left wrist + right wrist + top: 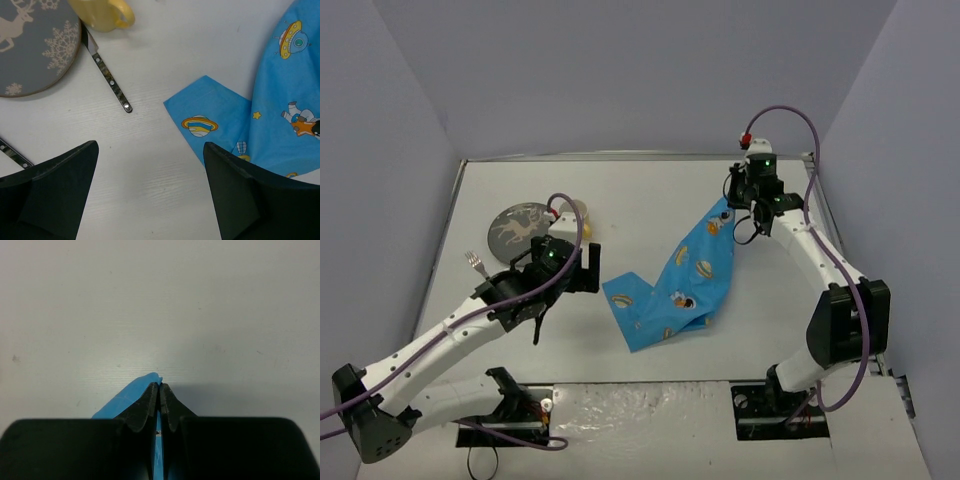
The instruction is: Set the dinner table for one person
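The white dinner table [650, 195] holds a blue cartoon-printed cloth [680, 280], crumpled at the middle. My right gripper [732, 205] is shut on the cloth's far corner [127, 397] and holds it lifted above the table. In the right wrist view the fingertips [160, 387] are pressed together on the blue fabric. My left gripper [570, 290] is open and empty, low over the table just left of the cloth's near corner [200, 100]. Its jaws stand wide apart in the left wrist view [150, 190].
A grey plate with a deer print [518, 226] [30, 45] lies at the far left. A yellow mug [582, 212] [102, 12] stands beside it. A knife [107, 75] lies between plate and cloth. A fork [475, 263] lies left of the arm.
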Available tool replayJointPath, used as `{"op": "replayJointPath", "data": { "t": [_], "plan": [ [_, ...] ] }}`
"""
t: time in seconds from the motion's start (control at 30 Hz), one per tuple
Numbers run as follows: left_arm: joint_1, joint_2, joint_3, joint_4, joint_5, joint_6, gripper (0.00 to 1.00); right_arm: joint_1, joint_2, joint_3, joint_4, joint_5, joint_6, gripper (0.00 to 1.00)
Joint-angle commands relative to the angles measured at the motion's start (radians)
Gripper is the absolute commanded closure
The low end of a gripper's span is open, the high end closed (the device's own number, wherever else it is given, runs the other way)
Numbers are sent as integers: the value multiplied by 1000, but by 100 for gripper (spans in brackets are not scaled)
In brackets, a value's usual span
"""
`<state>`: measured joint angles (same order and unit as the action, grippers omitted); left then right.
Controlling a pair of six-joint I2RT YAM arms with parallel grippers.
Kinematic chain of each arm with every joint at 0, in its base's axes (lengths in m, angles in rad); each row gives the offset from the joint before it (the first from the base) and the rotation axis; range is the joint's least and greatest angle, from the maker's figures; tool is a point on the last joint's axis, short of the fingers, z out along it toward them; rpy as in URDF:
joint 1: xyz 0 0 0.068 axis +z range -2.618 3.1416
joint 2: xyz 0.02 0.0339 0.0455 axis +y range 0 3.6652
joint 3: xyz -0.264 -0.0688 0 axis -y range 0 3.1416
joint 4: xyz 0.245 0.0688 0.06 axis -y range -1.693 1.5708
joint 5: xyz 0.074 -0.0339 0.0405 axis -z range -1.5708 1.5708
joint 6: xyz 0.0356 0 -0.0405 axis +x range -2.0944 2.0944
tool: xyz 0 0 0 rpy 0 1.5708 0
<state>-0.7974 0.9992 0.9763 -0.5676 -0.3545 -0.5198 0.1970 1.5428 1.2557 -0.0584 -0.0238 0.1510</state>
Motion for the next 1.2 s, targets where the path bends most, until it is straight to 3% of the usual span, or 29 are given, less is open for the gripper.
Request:
{"op": "replayJointPath", "data": {
  "t": [0.0,0.27,0.47,0.77,0.8,0.9,0.97,1.03,1.17],
  "plan": [
    [21,143,-12,201,71,-29,18,5,-44,-97,100,38,52,100],
    [32,445,60,303,153,-30,21,-13,-225,-371,135,134,135,100],
    [37,569,55,328,153,-63,25,-16,-354,-491,160,93,171,100],
    [40,707,69,356,173,-74,31,-17,-410,-520,169,85,171,100],
    [40,715,67,360,178,-77,33,-18,-417,-522,169,90,173,100],
    [40,745,56,358,170,-89,56,-22,-457,-533,169,114,191,100],
    [40,751,39,359,156,-96,73,-31,-501,-543,169,121,201,100],
    [42,746,27,349,144,-101,97,-38,-544,-556,169,134,209,100],
    [64,694,-23,319,97,-124,100,-43,-615,-570,164,155,217,100]
  ]
}}
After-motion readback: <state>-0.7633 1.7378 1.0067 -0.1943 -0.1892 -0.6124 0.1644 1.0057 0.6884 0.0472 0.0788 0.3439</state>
